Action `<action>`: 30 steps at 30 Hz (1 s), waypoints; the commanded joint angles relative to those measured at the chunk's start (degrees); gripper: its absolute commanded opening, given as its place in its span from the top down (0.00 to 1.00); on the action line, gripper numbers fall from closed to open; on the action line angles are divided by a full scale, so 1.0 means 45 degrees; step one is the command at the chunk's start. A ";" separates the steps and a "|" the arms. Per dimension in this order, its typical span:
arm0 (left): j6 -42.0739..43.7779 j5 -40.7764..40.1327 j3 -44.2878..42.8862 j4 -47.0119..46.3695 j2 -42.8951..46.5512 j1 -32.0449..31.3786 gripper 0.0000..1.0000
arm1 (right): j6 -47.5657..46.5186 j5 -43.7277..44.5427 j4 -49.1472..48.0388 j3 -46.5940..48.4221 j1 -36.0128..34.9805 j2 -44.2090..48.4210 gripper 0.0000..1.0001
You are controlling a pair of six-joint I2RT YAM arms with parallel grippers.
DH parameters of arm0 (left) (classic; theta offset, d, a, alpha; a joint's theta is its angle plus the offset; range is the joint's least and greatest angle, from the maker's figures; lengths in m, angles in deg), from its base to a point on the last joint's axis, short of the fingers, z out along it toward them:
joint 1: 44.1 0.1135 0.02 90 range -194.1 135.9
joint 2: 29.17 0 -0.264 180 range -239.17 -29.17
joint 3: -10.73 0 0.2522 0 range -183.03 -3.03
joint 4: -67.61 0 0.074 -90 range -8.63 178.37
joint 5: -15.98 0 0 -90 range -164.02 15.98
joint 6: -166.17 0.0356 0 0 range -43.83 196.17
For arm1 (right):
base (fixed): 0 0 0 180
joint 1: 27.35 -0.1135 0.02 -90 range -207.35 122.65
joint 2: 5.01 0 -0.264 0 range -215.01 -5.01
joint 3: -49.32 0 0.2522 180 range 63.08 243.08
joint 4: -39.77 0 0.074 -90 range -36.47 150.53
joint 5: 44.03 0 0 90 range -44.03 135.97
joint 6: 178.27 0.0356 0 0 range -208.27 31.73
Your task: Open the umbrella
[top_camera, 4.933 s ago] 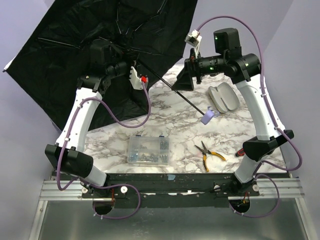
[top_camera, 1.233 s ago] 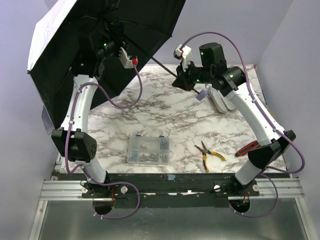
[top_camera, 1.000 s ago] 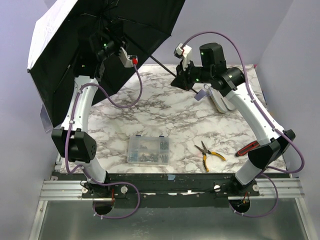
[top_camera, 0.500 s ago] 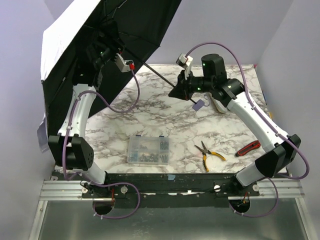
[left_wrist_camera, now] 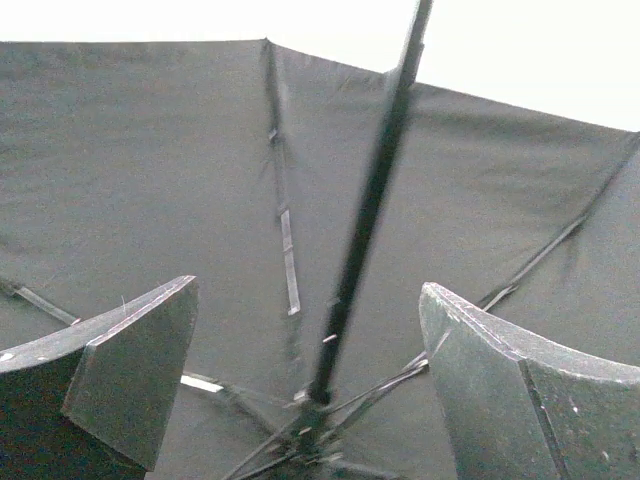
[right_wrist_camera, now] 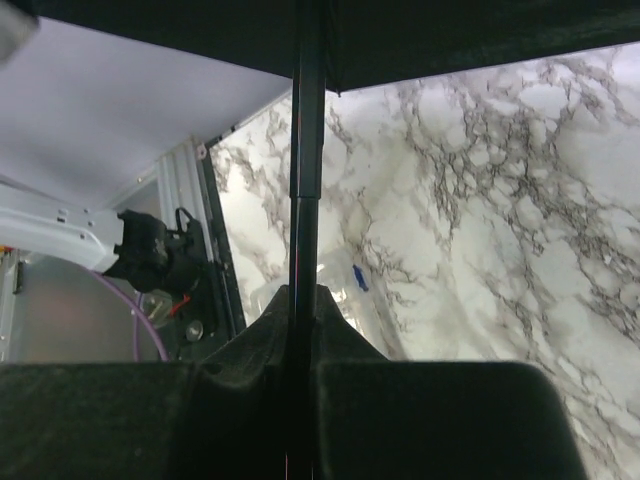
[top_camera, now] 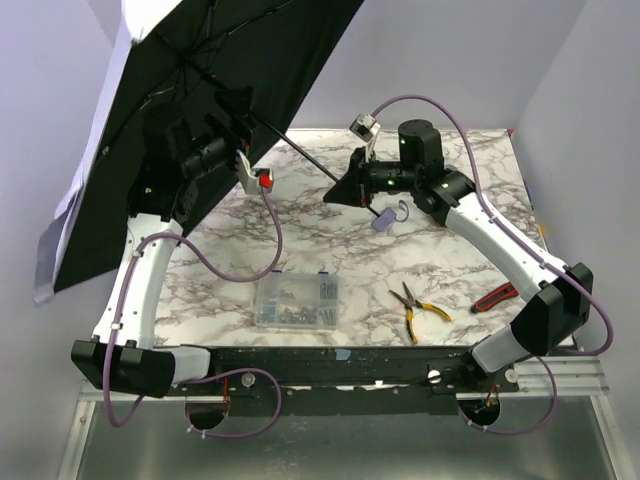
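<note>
- The right gripper [right_wrist_camera: 300,300] is clamped shut on the umbrella's thin black shaft [right_wrist_camera: 306,180], which runs straight up out of the closed fingers. In the overhead view this gripper [top_camera: 338,192] is held above the far middle of the marble table [top_camera: 330,250].
- A lilac strap [top_camera: 384,221] hangs from the handle end, just behind the right gripper.
- The left gripper [left_wrist_camera: 308,292] is spread wide. Its fingers [left_wrist_camera: 135,375] are set on either side of the shaft without touching it and are pointed into the black underside among the ribs [left_wrist_camera: 285,230].
- The umbrella [top_camera: 230,60] is opened out and tilted, and is carried high at the far left. Its upper part is cut off by the top of the overhead view.
- The pale outer side [top_camera: 85,190] is shown only as a strip along the left rim, close to the lilac side wall.
- The lowest corner [top_camera: 45,290] of the canopy is carried out past the table's left edge.
- A clear plastic box of screws [top_camera: 296,300] is laid near the table's near edge, well apart from the shaft.
- Yellow-handled pliers [top_camera: 420,305] are laid to its right, and a red-handled tool [top_camera: 495,296] further right, just beside the right arm.
</note>
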 commanded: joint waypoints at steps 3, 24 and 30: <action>-0.0310 0.1550 0.0612 0.5093 0.0625 -0.0675 0.06 | 0.1264 -0.0911 -0.4407 -0.0224 -0.0054 -0.0479 0.99; -0.7696 0.1614 0.5122 1.0243 0.5106 -0.1989 0.07 | 0.2411 0.0639 -1.3147 -0.4363 -0.0248 -0.2600 0.99; -0.8583 0.1145 0.6437 1.0394 0.5906 -0.2032 0.06 | 0.1971 0.1905 -1.3545 -0.5866 -0.0573 -0.2437 0.99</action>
